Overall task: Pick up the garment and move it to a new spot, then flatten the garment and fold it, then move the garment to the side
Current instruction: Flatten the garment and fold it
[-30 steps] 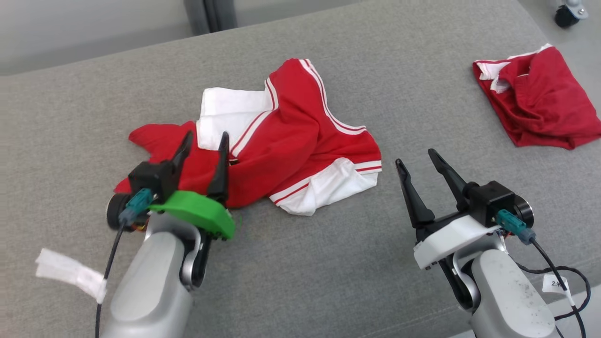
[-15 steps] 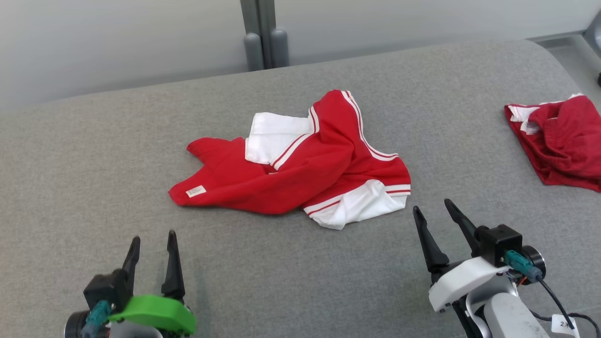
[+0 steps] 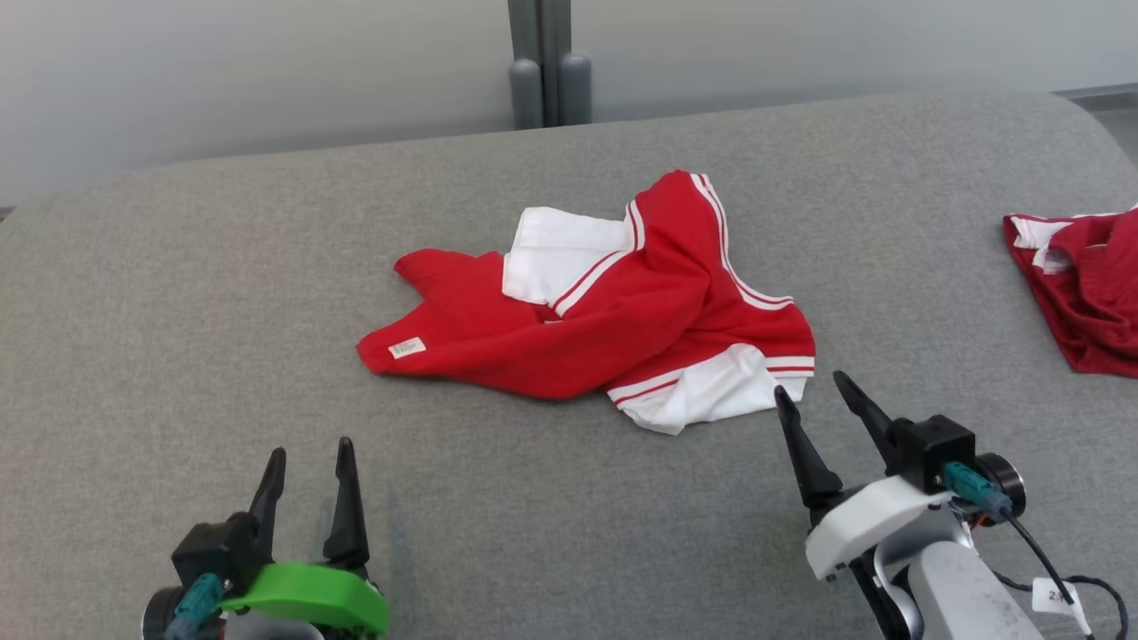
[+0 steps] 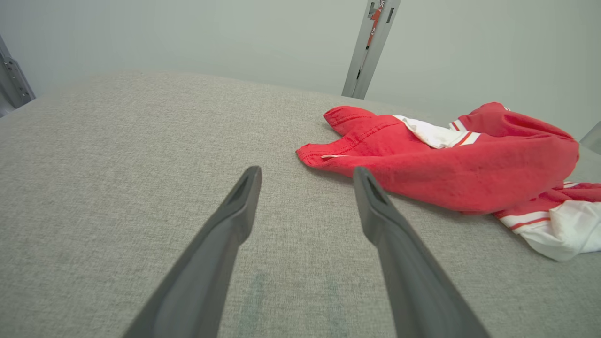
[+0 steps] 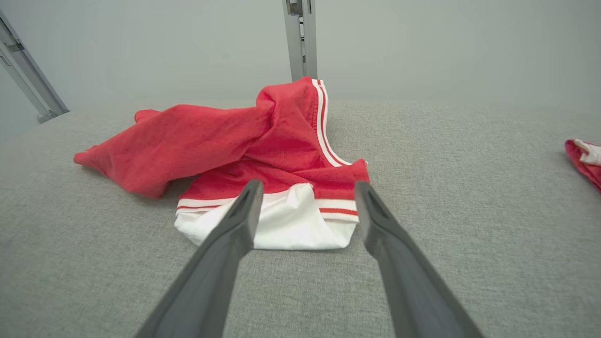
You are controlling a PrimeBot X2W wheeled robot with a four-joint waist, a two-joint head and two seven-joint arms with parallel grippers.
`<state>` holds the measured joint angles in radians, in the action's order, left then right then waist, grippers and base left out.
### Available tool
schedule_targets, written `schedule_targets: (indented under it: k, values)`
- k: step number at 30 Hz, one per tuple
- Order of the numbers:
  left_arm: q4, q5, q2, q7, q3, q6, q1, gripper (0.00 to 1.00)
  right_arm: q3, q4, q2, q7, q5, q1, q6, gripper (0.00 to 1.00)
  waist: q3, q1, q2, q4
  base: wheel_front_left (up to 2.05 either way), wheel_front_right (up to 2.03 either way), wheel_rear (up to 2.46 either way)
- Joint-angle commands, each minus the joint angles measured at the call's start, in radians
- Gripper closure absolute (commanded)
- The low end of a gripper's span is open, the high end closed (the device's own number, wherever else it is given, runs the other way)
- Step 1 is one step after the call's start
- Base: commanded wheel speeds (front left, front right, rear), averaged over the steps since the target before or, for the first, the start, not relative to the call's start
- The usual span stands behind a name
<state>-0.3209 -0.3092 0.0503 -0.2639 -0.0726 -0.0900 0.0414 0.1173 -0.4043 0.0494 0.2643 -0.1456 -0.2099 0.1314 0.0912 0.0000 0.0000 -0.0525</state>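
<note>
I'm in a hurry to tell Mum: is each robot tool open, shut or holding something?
The left tool is open and empty.
The right tool is open and empty, by the garment.

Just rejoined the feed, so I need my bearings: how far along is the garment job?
Done: nothing that shows for certain; the red and white garment lies crumpled mid-surface, neither flattened nor folded. In hand: nothing; the left gripper and right gripper are both open and empty, the right one nearest the white hem. Left: flattening, folding, and moving it aside. A second red garment lies to the right.
</note>
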Motion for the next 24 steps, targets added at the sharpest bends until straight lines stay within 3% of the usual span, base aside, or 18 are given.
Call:
schedule_targets:
  k: [1,10,20,21,22,23,24]
  values:
    - [0.004,-0.008,0.002,0.0,-0.007,0.003,0.017,0.0,0.006,-0.017,0.003,0.0,0.003,-0.027,-0.002,0.0,0.023,0.0,0.0,0.018,0.0,0.0,0.0]
    - [-0.012,-0.019,0.002,0.0,-0.031,0.004,0.041,0.0,0.042,-0.201,0.004,0.0,0.002,-0.172,-0.002,0.0,0.068,0.0,0.0,0.06,0.0,0.0,0.0]
    - [-0.031,-0.015,0.002,0.0,-0.035,0.001,0.05,0.0,0.002,-0.338,0.003,0.0,0.002,-0.226,-0.002,0.03,0.079,0.0,0.0,0.088,0.0,0.0,0.0]
    - [-0.03,-0.017,0.002,0.0,-0.036,0.001,0.047,0.0,0.007,-0.345,0.003,0.0,-0.001,-0.223,-0.002,0.09,0.078,0.0,0.0,0.088,0.0,0.0,0.0]
    - [-0.028,-0.019,0.002,0.0,-0.037,0.002,0.043,0.0,0.01,-0.346,0.004,0.0,-0.003,-0.222,-0.002,0.44,0.078,0.0,0.0,0.088,0.0,0.0,0.0]
    - [-0.028,-0.021,0.002,0.0,-0.038,0.003,0.041,0.0,0.013,-0.347,0.004,0.0,-0.004,-0.221,-0.002,0.55,0.078,0.0,0.0,0.087,0.0,0.0,0.0]
    - [-0.028,-0.024,0.002,0.0,-0.038,0.004,0.04,0.0,0.016,-0.347,0.004,0.0,-0.006,-0.22,-0.002,0.8,0.078,0.0,0.0,0.087,0.0,0.0,0.0]
